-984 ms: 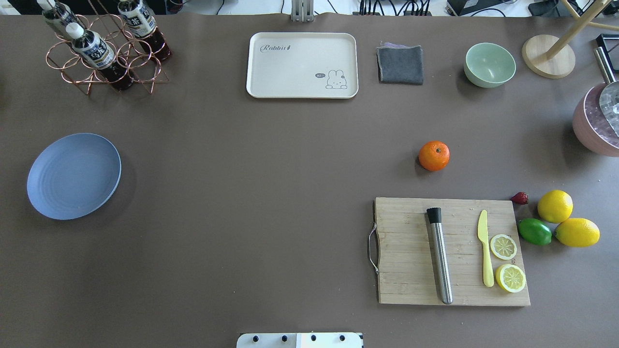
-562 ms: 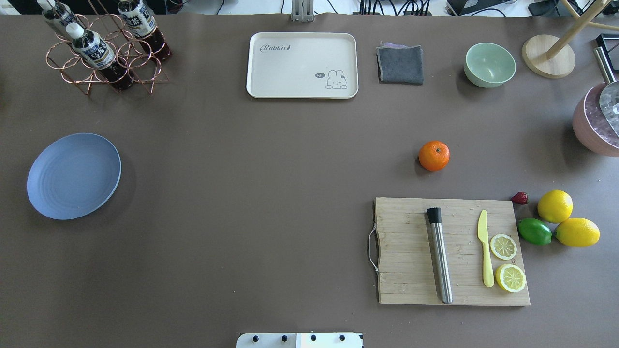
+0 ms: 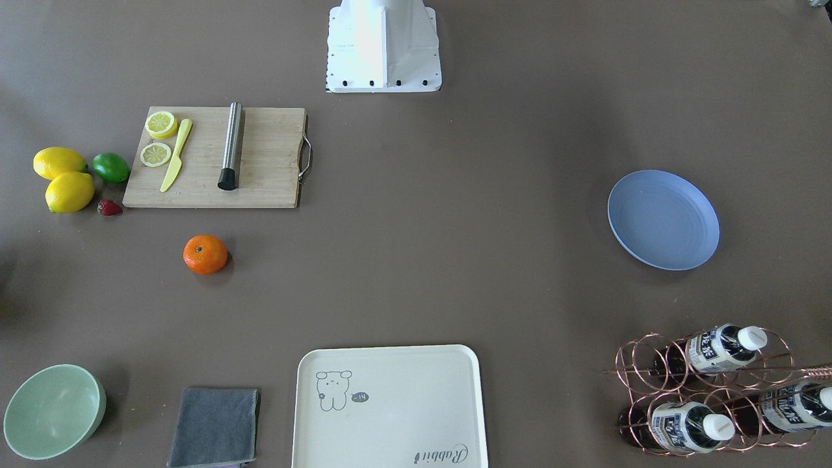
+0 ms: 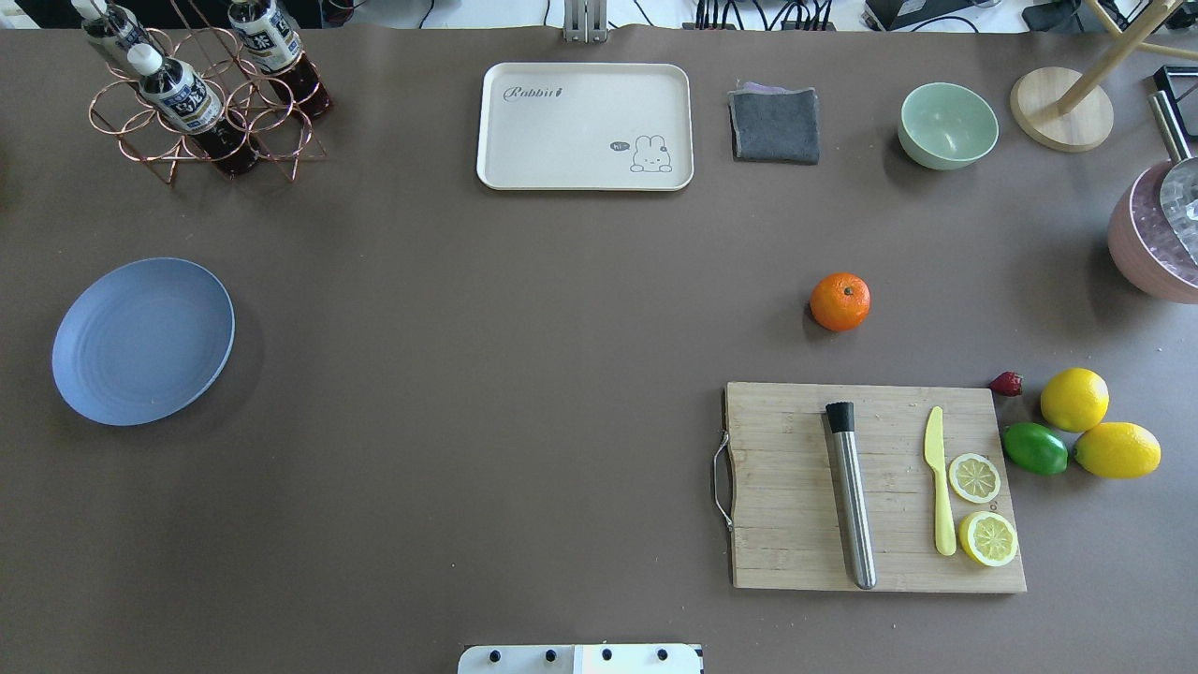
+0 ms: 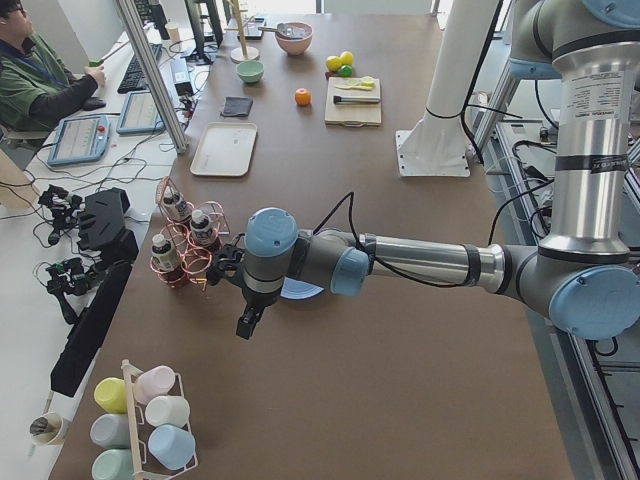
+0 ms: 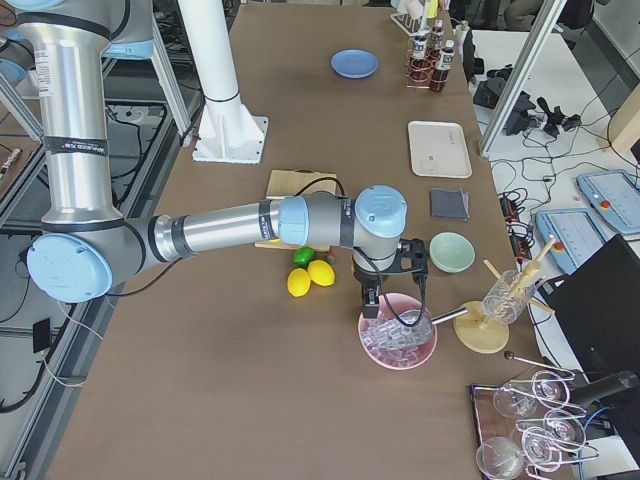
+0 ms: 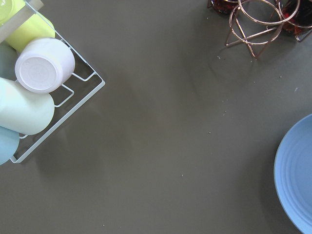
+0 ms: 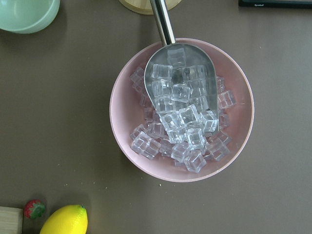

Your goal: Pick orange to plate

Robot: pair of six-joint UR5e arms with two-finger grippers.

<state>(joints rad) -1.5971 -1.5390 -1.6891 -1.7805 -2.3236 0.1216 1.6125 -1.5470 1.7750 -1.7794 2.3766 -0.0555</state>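
Observation:
The orange sits alone on the brown table, just beyond the cutting board; the front-facing view has the orange at its left. The pale blue plate lies empty at the table's left side, and its rim shows at the right edge of the left wrist view. My left gripper hangs past the plate near the table's left end, and my right gripper hovers over the pink ice bowl. Both show only in side views, but they are open.
A cream tray, grey cloth and mint bowl line the far edge. A copper bottle rack stands far left. Two lemons, a lime and a strawberry lie right of the board. A cup rack sits off to the side of the left wrist.

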